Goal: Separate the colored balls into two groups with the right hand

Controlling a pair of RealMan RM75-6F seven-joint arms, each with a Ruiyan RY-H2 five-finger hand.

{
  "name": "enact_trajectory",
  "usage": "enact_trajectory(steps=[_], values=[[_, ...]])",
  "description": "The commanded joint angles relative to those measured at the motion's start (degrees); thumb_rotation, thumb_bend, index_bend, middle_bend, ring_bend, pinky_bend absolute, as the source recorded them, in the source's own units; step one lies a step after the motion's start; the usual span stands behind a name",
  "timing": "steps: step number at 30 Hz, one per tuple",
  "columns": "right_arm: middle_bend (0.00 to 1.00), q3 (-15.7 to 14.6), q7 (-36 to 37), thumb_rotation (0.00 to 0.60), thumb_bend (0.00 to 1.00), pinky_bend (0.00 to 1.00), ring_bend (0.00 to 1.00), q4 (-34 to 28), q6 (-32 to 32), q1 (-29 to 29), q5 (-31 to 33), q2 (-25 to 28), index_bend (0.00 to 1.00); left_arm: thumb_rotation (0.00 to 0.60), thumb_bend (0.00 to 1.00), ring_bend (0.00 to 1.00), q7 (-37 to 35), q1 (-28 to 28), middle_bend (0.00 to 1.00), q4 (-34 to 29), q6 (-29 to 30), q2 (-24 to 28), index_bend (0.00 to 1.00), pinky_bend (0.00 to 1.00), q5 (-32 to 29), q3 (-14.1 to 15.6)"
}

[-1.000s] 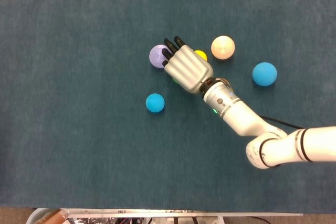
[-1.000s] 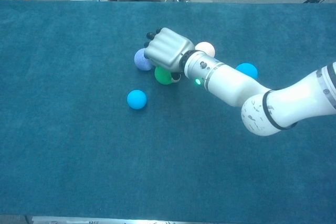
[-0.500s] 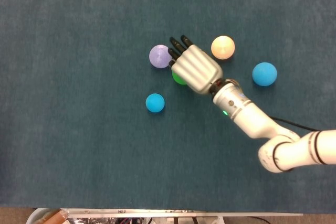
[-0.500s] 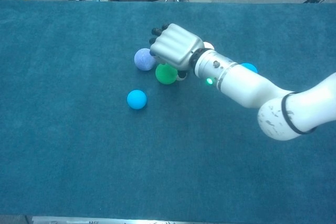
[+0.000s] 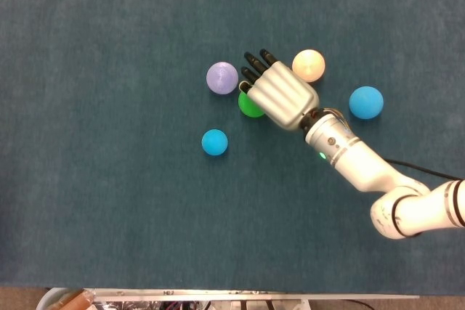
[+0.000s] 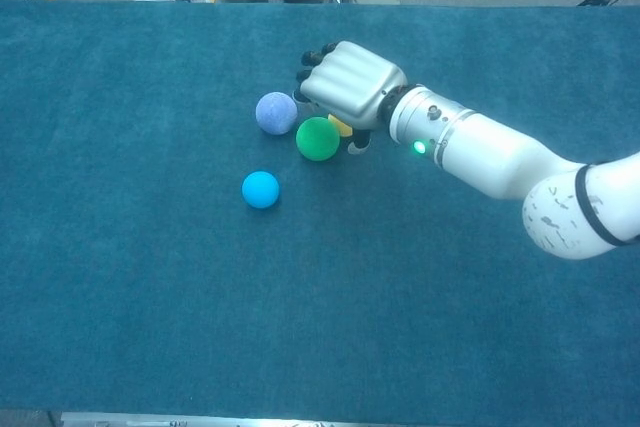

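The right hand (image 5: 282,94), at frame centre, has its fingers curled over a yellow ball (image 6: 340,126) to rake it away from the green ball (image 5: 250,104); whether it grips the ball cannot be determined.

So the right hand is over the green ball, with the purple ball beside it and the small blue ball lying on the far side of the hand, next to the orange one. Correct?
Not quite. The small blue ball lies on the near side, alone toward the robot, not next to the orange ball. The head view shows this. The rest holds: the right hand is over the green ball, with the purple ball beside it.
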Motion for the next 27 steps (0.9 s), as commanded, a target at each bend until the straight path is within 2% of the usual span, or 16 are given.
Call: enact_trajectory(steps=[1, 6, 18, 22, 27], values=[[0.22, 0.49, -1.47, 0.600, 0.06, 0.13, 0.07, -0.01, -1.05, 1.04, 2.29, -0.23, 0.35, 0.600, 0.44, 0.21, 0.10, 0.09, 0.22, -0.08, -0.02, 0.01, 0.32, 0.20, -0.08, 0.06], [0.21, 1.08, -1.85, 0.600, 0.06, 0.11, 0.05, 1.00, -1.65, 1.97, 4.60, -1.38, 0.35, 0.600, 0.44, 0.21, 0.27, 0.11, 0.22, -0.22, -0.17, 0.10, 0.32, 0.20, -0.21, 0.07], [0.21, 0.18, -1.84, 0.600, 0.06, 0.11, 0.05, 3.19, -1.80, 2.80, 5.82, -2.99, 0.35, 0.600, 0.44, 0.21, -0.07, 0.02, 0.22, 0.07, -0.70, -0.19, 0.32, 0.20, -0.19, 0.21], [0.21, -0.73, -1.60, 0.600, 0.06, 0.11, 0.05, 3.02, -1.46, 2.38, 5.33, -2.73, 0.35, 0.600, 0.44, 0.21, -0.30, 0.20, 0.22, 0.26, -0.70, -0.18, 0.32, 0.20, -0.44, 0.28], [0.21, -3.14, -1.28, 0.600, 0.06, 0.11, 0.05, -0.27, 0.46, 0.48, 3.44, 0.50, 0.35, 0.600, 0.44, 0.21, -0.70, 0.23, 0.21, 0.57, -0.76, -0.21, 0.32, 0.20, -0.38, 0.36]])
